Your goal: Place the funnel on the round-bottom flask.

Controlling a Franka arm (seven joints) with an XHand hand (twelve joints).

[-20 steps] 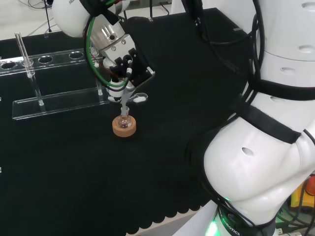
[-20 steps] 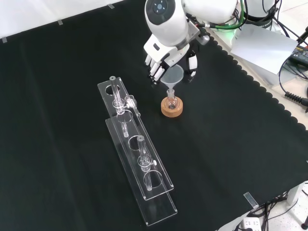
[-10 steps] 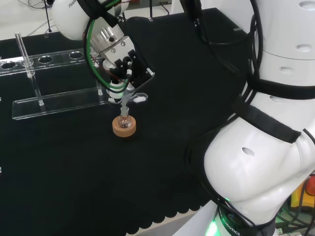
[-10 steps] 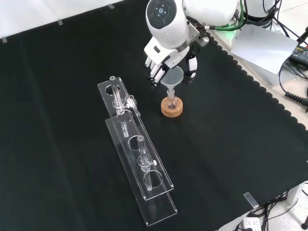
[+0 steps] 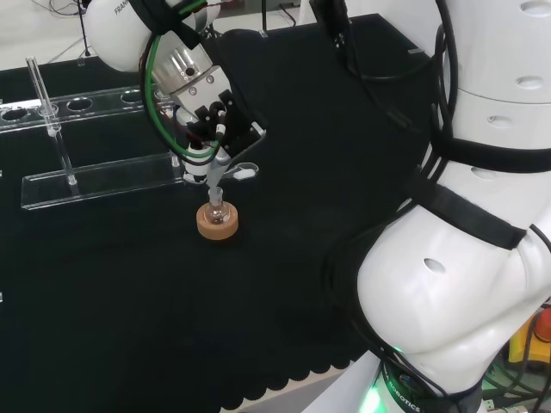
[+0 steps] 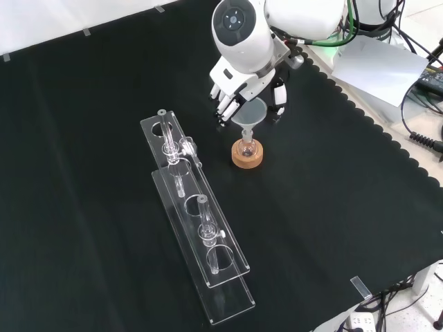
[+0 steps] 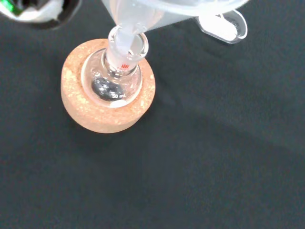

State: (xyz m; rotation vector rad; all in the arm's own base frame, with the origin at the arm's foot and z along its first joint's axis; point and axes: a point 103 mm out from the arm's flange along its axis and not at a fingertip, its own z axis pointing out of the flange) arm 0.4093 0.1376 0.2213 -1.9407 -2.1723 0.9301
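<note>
Clear funnel [image 6: 250, 115] — stem down in the neck, small round-bottom flask [image 7: 116, 78] upright on its cork ring [image 7: 107, 89]

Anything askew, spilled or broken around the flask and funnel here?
Nothing stands out. The small clear round-bottom flask sits upright in its cork ring stand, the translucent plastic funnel has its stem in the flask's neck, and no spill shows on the black cloth.

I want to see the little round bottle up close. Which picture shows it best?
The wrist view: the round-bottom flask looks big there, sitting in its cork ring with the funnel stem in its neck. The head view and front view show it small.
</note>
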